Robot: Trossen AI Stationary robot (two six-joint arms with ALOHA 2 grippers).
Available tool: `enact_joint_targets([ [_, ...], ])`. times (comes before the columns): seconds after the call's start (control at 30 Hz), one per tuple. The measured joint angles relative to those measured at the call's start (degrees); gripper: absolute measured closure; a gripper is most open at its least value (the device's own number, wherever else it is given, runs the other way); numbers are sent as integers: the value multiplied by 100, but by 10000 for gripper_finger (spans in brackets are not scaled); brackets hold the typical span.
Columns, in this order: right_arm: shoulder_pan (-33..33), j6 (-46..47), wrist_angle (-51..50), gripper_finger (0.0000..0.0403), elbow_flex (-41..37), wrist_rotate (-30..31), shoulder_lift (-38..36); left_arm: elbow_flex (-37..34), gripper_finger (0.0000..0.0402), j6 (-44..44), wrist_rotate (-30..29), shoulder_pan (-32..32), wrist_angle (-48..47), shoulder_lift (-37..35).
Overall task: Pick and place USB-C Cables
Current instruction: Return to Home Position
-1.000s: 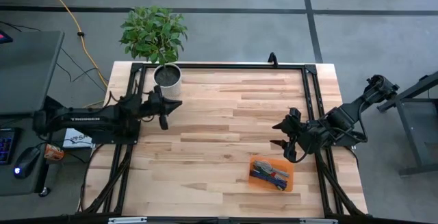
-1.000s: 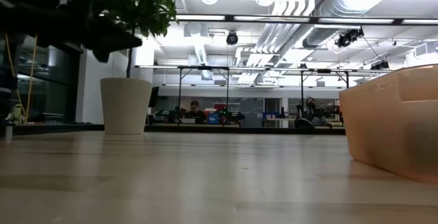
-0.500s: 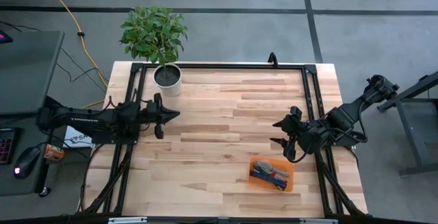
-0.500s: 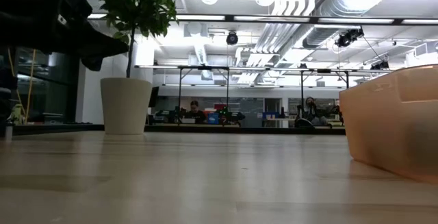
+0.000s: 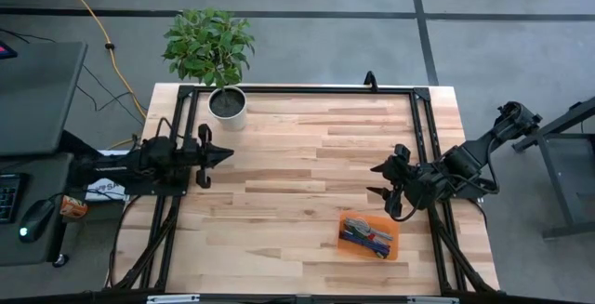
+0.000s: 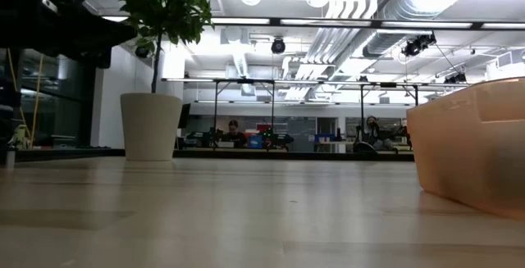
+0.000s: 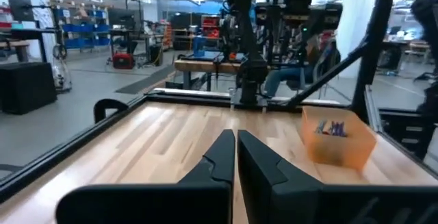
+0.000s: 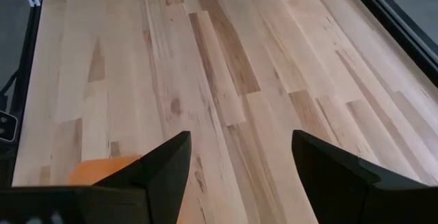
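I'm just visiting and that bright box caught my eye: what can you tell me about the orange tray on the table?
The orange rectangular tray looks like translucent plastic, open-topped, with upright walls. It rests flat on the light wooden table, on the right arm's side, far from the potted plant. Inside lies a small tangle of thin coloured cables. Nothing else touches it.

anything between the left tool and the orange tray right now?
Nothing. High view shows only bare wooden table between the left tool, at the left edge, and the orange tray; the left wrist view agrees.
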Motion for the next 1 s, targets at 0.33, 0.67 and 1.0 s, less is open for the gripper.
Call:
enact_joint_targets([
  [0.33, -67, 34, -28, 157, -146, 326, 2, -70, 401, -28, 138, 112, -129, 78],
  [0.67, -123, 8, -161, 279, -146, 255, -258, -72, 401, -395, -188, 112, -61, 165],
  [1.0, -122, -129, 513, 399, -1262, 611, -1486, -72, 399, -399, -201, 112, -67, 166],
])
